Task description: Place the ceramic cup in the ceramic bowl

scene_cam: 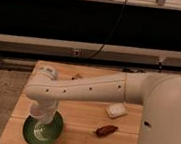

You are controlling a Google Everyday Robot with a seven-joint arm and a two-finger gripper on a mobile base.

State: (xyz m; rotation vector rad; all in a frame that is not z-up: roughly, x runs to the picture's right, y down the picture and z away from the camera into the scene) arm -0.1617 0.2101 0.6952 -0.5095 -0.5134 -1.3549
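The wooden bench (80,135) stands on a speckled floor (0,94). Behind it are a dark wall (51,15) and a black cable (112,29). A flat white thing (116,110) and a brown thing (106,131) lie toward the right edge. The white arm (81,90) crosses the bench. At the front left corner the end effector (45,105) hangs over the bowl (53,132). The cup (40,112) is right under it. I cannot tell if it grasps the cup.

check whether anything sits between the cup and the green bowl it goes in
Nothing visible does. The gripper hangs over the ceramic bowl, with the ceramic cup apparently at it, just above the bowl's mouth. The white rectangular thing and brown object lie well to the right.
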